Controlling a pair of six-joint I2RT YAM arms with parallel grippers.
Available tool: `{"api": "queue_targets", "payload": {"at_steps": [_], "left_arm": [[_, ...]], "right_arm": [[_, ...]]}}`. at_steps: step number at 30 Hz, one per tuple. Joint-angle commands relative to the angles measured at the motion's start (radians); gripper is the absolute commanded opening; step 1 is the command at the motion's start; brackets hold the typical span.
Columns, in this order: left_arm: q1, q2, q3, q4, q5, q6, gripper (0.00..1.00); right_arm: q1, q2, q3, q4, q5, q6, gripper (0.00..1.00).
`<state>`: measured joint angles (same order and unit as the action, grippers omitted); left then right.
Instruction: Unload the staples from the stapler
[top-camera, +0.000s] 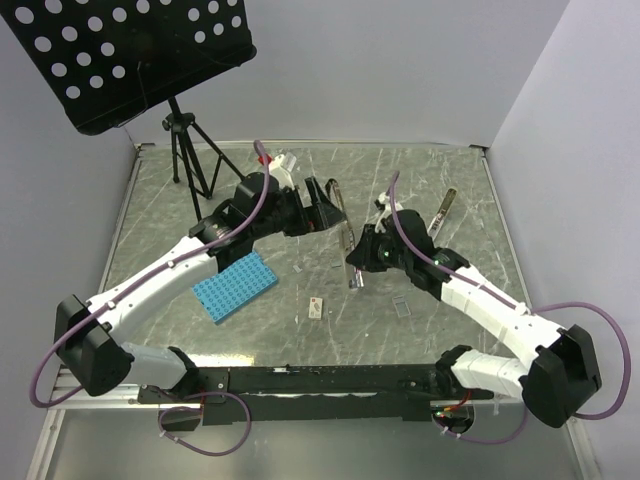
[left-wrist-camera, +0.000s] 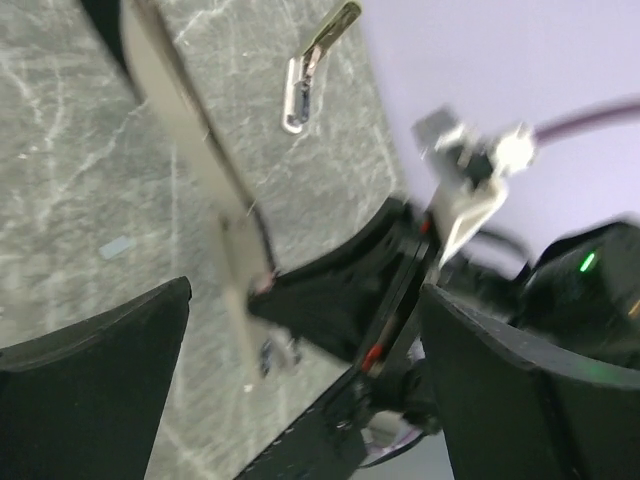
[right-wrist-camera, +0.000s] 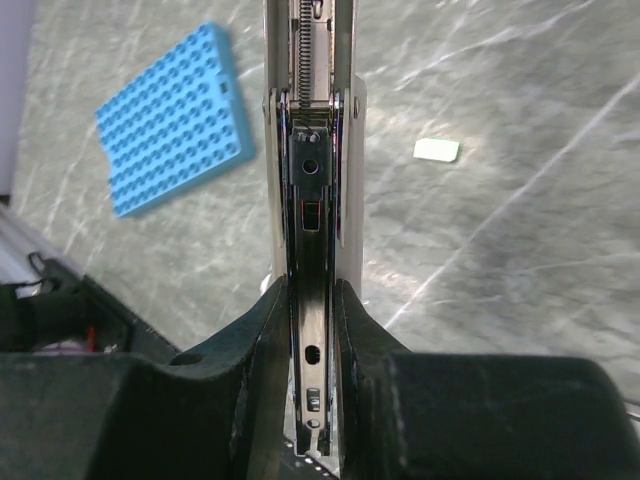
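The stapler (top-camera: 347, 225) is a slim black and silver body standing between the two arms. My right gripper (top-camera: 357, 262) is shut on its lower end. In the right wrist view the fingers (right-wrist-camera: 262, 330) press both sides of the stapler (right-wrist-camera: 312, 190), whose open channel shows a spring near the top. My left gripper (top-camera: 322, 205) is open just left of the stapler's upper end. Its view is blurred, the pale stapler top (left-wrist-camera: 185, 150) passing beyond the wide-spread gripper (left-wrist-camera: 305, 290). A tiny grey strip (top-camera: 403, 305), perhaps staples, lies on the table.
A loose narrow metal bar (top-camera: 444, 212) lies to the right, also seen from the left wrist (left-wrist-camera: 318, 62). A blue studded plate (top-camera: 233, 285) lies at left, a small white card (top-camera: 317, 308) at the front and a black tripod stand (top-camera: 190, 150) at the far left.
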<state>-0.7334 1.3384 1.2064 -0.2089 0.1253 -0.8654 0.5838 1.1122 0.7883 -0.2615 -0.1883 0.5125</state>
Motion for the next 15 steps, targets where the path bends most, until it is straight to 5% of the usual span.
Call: {"api": "queue_targets", "payload": {"at_steps": [1,8,15], "left_arm": [[0.005,-0.070,0.022,-0.050,-0.001,0.167,0.99],[0.005,-0.169,-0.017,-0.199,-0.085,0.484,0.99],[0.003,-0.320,-0.221,-0.097,-0.183,0.652,0.97]], "right_arm": [[-0.061,0.038,0.138,-0.001,0.087,-0.066,0.00],[-0.252,0.184,0.225,-0.044,0.099,-0.135,0.00],[-0.360,0.432,0.347,-0.067,0.173,-0.175,0.00]]}}
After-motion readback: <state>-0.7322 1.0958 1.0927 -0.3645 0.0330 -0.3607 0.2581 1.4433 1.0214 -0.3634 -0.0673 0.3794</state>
